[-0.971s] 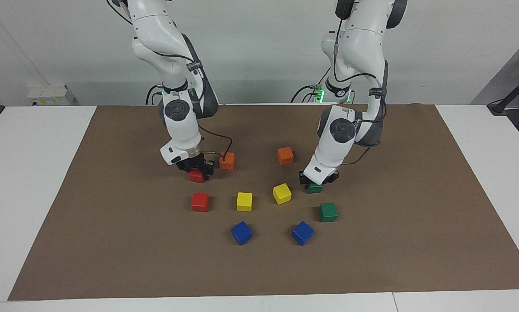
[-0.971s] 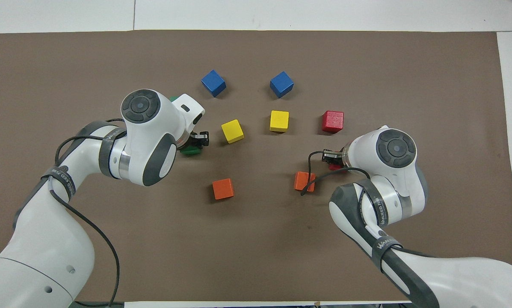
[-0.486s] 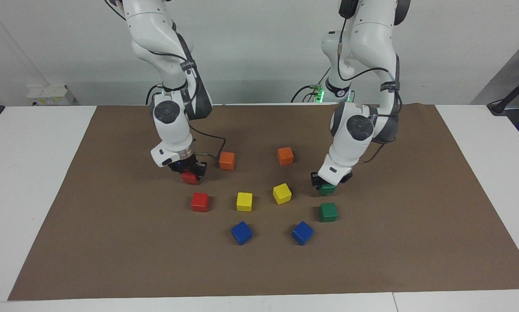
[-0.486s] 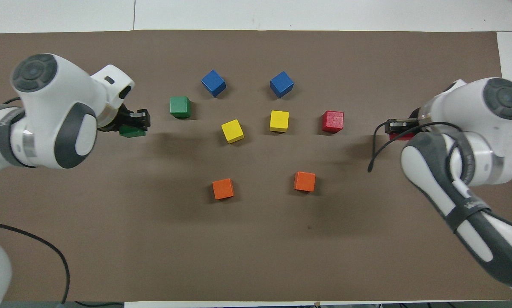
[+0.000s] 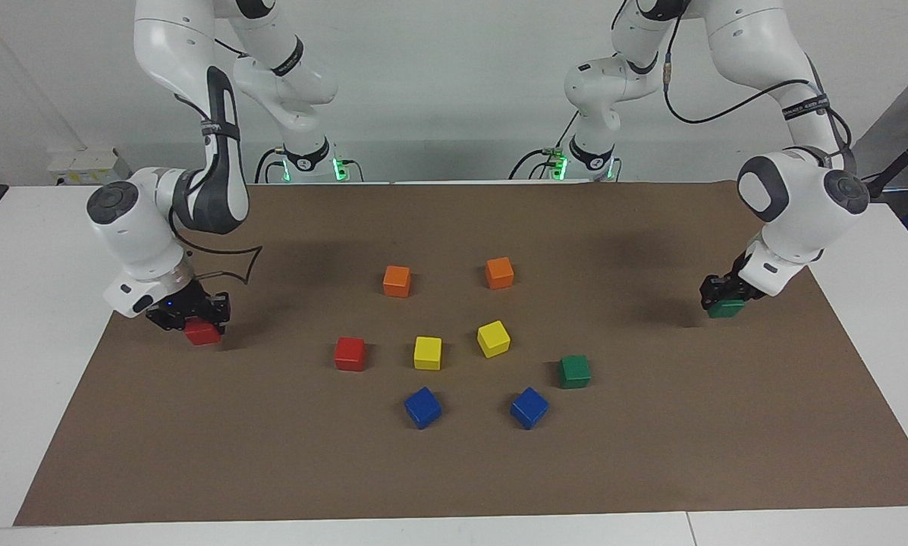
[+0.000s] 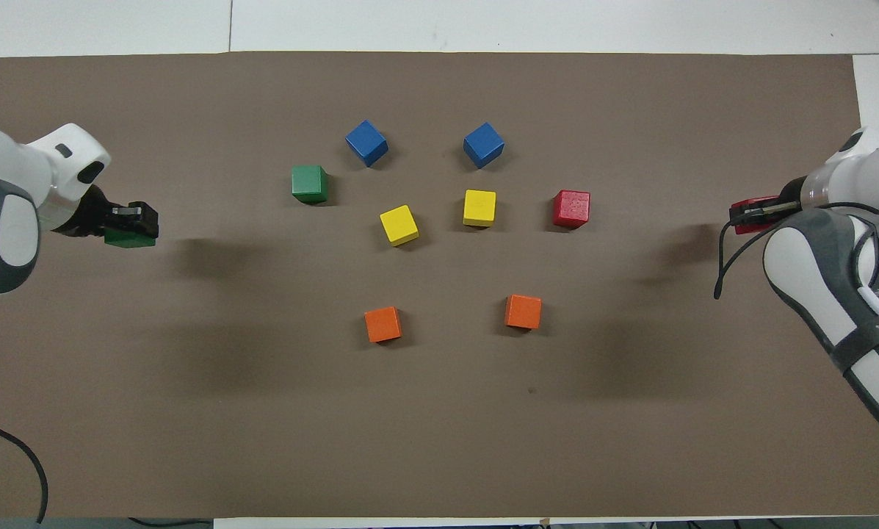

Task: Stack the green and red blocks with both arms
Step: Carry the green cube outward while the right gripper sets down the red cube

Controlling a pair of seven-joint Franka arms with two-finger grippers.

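The left gripper [image 5: 725,297] is clamped on a green cube [image 5: 726,309], held in the air over the brown mat [image 5: 454,470] near the left arm's end of the table. The cube's shadow falls on the mat beside it, so it is clear of the surface. The right gripper [image 5: 194,317] is pinched on a red cube [image 5: 202,332], raised over the mat's edge at the right arm's end.

A second green cube [image 5: 574,371] rests on the mat, just beside one of two blue cubes [image 5: 529,407], toward the left arm's end. A second red cube [image 5: 350,353] rests on the mat toward the right arm's end, in a row with two yellow cubes [image 5: 427,353]. The blue cubes lie farther from the robots than the yellow ones. Two orange cubes [image 5: 397,280] lie nearer to the robots than the yellow ones. All resting cubes stand apart from one another; none is stacked.
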